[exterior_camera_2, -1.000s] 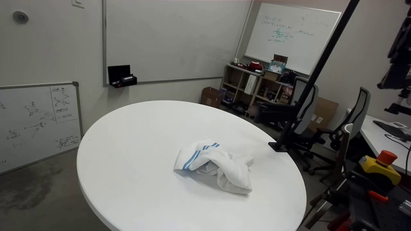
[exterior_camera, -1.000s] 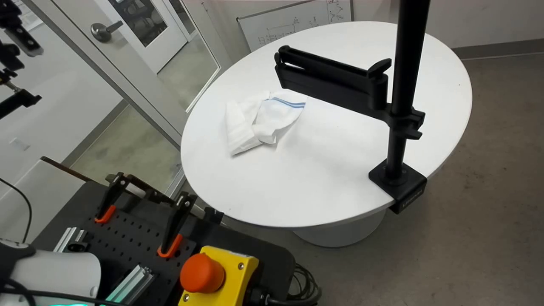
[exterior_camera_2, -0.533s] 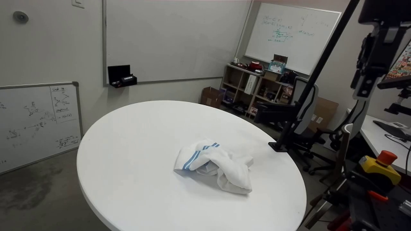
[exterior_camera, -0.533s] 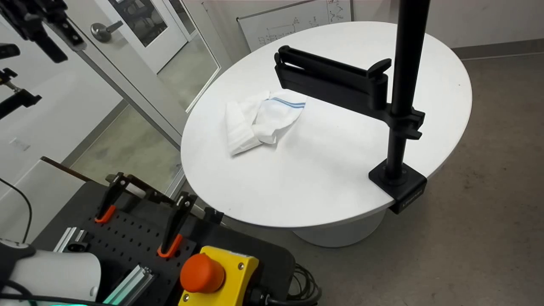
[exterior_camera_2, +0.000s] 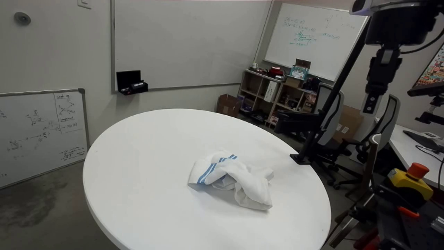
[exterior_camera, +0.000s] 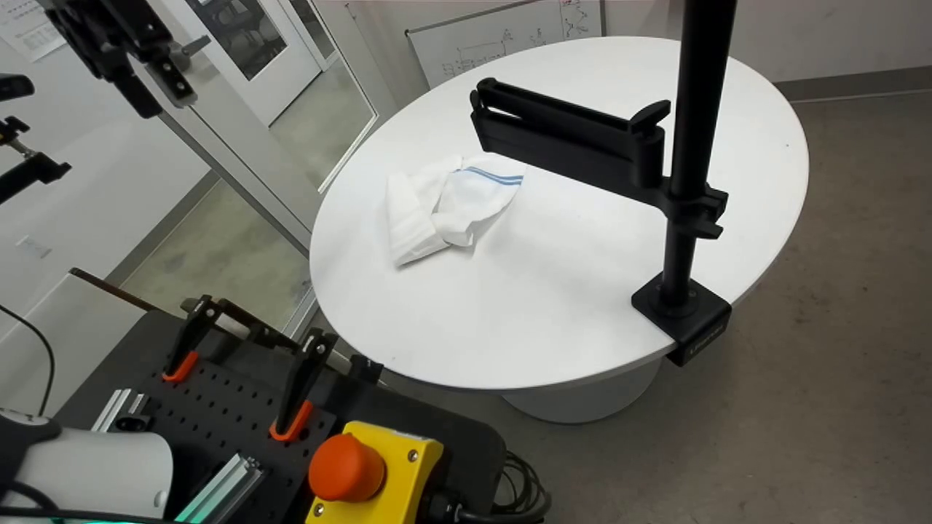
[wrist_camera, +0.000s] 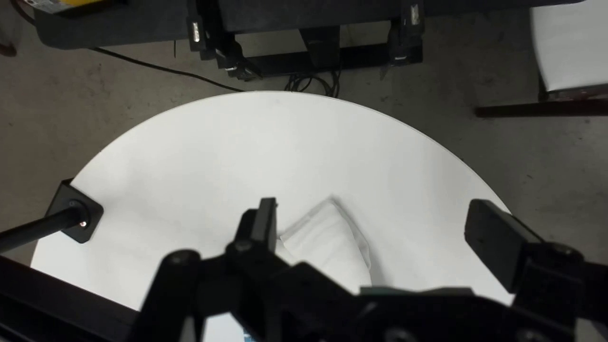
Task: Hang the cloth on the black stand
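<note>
I count one cloth (exterior_camera_2: pixel 239 178), one stand (exterior_camera: pixel 682 200), one bench (exterior_camera: pixel 561 320). My claw (wrist_camera: pixel 374 223) hangs spread, pointing down, well above the cloth.

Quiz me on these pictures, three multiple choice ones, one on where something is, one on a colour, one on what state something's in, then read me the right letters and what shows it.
1. Where does the black pole stand rise from?
A. The middle of the table
B. The edge of the round white table
C. The floor

2. What colour are the stripes on the white towel?
A. Red
B. Green
C. Blue

3. How are the robot's fingers?
A. Spread apart
B. Pressed together
C. Closed on the towel

1: B, since its base sits at the table's rim in both exterior views.
2: C, since blue bands show on the towel in both exterior views.
3: A, since the wrist view shows a wide gap between them.
</note>
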You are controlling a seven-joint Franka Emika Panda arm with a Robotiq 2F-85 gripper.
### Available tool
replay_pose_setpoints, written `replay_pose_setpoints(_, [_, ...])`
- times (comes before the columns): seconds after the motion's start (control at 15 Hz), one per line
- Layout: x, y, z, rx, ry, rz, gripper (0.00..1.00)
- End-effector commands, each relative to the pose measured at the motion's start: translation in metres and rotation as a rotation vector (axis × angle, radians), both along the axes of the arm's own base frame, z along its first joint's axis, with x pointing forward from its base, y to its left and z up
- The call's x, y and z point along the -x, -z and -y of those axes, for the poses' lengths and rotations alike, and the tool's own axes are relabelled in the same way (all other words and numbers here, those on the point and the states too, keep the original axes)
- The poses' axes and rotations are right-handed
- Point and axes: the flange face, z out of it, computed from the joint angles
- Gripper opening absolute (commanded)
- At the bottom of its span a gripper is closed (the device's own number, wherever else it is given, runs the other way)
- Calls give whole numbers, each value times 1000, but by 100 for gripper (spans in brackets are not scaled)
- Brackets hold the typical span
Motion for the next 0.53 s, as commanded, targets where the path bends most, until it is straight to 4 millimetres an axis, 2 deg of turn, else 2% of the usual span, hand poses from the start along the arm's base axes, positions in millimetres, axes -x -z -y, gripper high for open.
replay_pose_setpoints(0.0, [-17, 17, 7, -21, 16, 0, 100])
replay_pose_setpoints(0.2, [-27, 34, 12, -12, 36, 32, 100])
replay_pose_setpoints(0.47, [-42, 67, 22, 34, 54, 67, 100])
